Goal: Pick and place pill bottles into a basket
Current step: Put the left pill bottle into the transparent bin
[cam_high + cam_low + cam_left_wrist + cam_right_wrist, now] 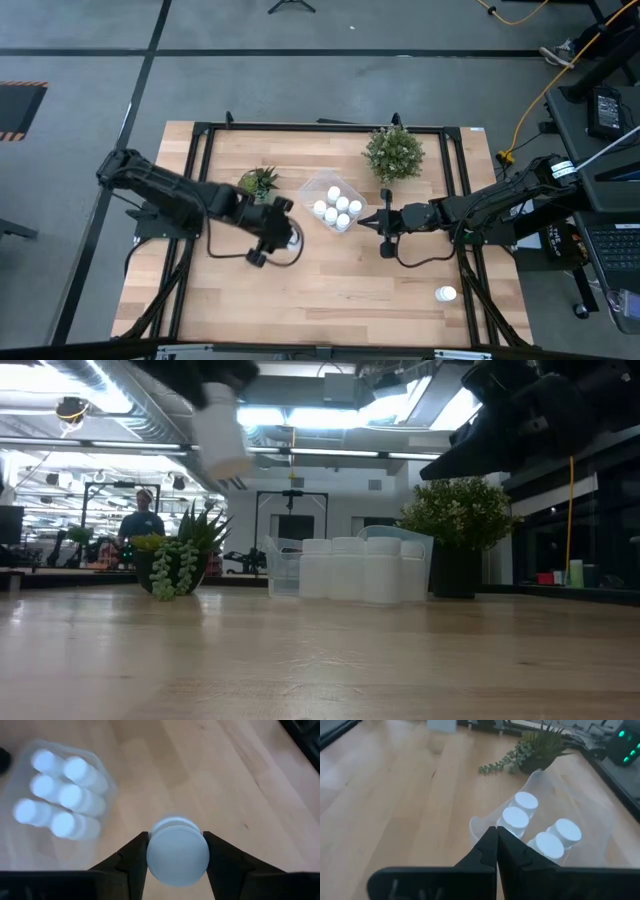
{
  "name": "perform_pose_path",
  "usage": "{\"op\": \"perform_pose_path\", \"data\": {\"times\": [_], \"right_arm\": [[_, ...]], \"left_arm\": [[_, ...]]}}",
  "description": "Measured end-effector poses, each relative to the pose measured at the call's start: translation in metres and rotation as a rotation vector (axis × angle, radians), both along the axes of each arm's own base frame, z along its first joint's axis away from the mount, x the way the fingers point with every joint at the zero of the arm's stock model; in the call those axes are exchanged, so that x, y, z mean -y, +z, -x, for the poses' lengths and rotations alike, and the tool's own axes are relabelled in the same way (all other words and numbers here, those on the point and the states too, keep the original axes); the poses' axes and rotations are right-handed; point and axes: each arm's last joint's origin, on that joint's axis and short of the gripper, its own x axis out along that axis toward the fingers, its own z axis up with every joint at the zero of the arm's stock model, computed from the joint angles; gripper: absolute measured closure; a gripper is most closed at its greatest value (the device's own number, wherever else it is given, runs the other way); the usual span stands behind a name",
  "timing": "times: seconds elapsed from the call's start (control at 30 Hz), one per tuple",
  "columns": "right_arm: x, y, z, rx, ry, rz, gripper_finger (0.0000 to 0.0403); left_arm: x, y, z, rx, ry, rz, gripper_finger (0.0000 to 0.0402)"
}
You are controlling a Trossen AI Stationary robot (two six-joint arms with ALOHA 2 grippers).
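Observation:
My left gripper (177, 842) is shut on a white pill bottle (177, 854), high above the table, left of the basket; it shows in the high view (292, 237) and the low view (222, 432). The clear plastic basket (318, 187) stands mid-table on its base with several white bottles (338, 207) upright in it. My right gripper (496, 837) is shut and empty, hovering just right of the basket (540, 780), its fingers pointing at it (364, 222). One more bottle (446, 294) lies near the table's front right. My left gripper pinches the bottle's upper end (150, 851) between its two fingers, one on each side of the round top. The fingers come from above, pointing down. The bottle hangs below them, slightly tilted, lifted clear of the table (225, 455).
A small succulent (259, 182) stands left of the basket and a bushy potted plant (394, 153) behind it to the right. A black frame (205, 128) runs along the table's far and side edges. Bare wood lies in front of the basket. A person (143, 520) is far behind.

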Motion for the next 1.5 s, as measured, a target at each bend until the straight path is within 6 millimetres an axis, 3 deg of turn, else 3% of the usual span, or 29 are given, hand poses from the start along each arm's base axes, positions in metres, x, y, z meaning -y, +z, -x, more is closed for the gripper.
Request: {"op": "perform_pose_path", "data": {"times": [0.33, 0.6, 0.97, 1.5], "right_arm": [[0.0, 0.002, 0.001, -0.008, 0.053, 0.106, 0.0398], [0.004, 0.013, 0.016, -0.029, 0.078, 0.139, 0.0398], [0.007, 0.025, 0.026, 0.007, 0.093, 0.178, 0.0398], [0.03, 0.024, 0.023, -0.022, -0.016, 0.182, 0.0398]], "left_arm": [[-0.063, 0.006, -0.026, 0.156, 0.088, -0.036, 0.0242], [-0.101, 0.007, -0.028, 0.179, 0.184, -0.042, 0.0243], [-0.133, -0.022, -0.041, 0.065, 0.223, -0.095, 0.0243], [-0.144, -0.021, -0.054, -0.009, 0.179, -0.103, 0.0243]]}}
